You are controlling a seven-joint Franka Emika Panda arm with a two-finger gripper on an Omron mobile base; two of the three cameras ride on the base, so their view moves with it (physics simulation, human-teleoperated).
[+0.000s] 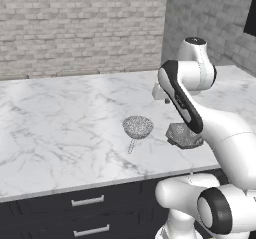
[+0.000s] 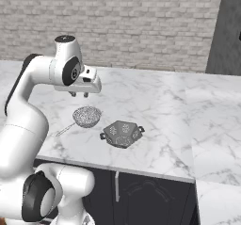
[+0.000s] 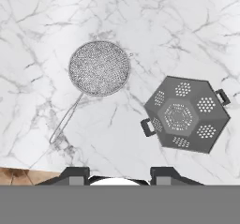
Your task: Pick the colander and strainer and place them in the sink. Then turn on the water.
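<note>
On the white marble tabletop [image 2: 160, 101], near its front edge, the strainer [image 2: 87, 116] and the colander [image 2: 122, 133] sit side by side, close but apart, the strainer to the left. The gripper [image 2: 78, 94] hangs above the tabletop, over the gap between the strainer and the colander and clear of both; its jaws stand partly open and hold nothing.

The right base view shows the colander whole, with its two small side handles, and the strainer's wire handle running left toward the front edge. In the left base view the arm's forearm covers the upper part of the colander [image 1: 184, 136], while the strainer [image 1: 137, 127] is plain. The hand view looks straight down on both: the mesh bowl of the strainer [image 3: 99, 68] and the hole clusters in the colander [image 3: 186, 114], and a strip of wooden floor [image 3: 16, 176] past the tabletop's edge.
</note>
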